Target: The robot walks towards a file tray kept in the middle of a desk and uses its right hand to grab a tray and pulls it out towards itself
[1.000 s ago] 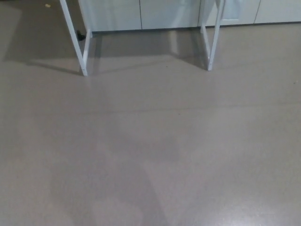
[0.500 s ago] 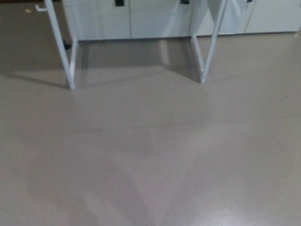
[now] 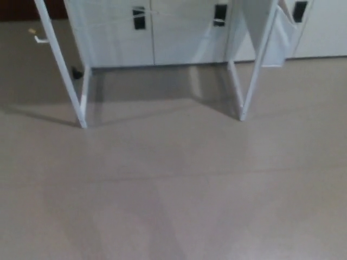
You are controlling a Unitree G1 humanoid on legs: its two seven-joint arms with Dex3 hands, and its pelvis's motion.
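While the robot is looking down from its head camera, almost everything in sight is bare grey floor point(image 3: 179, 195), so this is reading as the walking step, with the reach not yet begun. Two white legs of the desk are standing ahead: the left desk leg point(image 3: 62, 70) is slanting down to its foot on the floor, and the right desk leg point(image 3: 252, 70) is doing the same on the other side, with shadowed floor lying between them. Behind them a run of pale cabinets point(image 3: 157, 38) is showing along the wall, each door carrying a dark handle point(image 3: 139, 18). A small dark object point(image 3: 76, 72) is sitting on the floor near the left leg, too small to name.

The file tray is not showing at all; the desk top is cut off above the frame, so the tray must be sitting up there out of sight. Neither hand is showing either, so I cannot tell whether the fingers are spread or curled.

To my eye, the next move is calling for closing the remaining stretch of floor squarely between those two legs, then bringing the view up until the tray appears, before the right hand goes anywhere.
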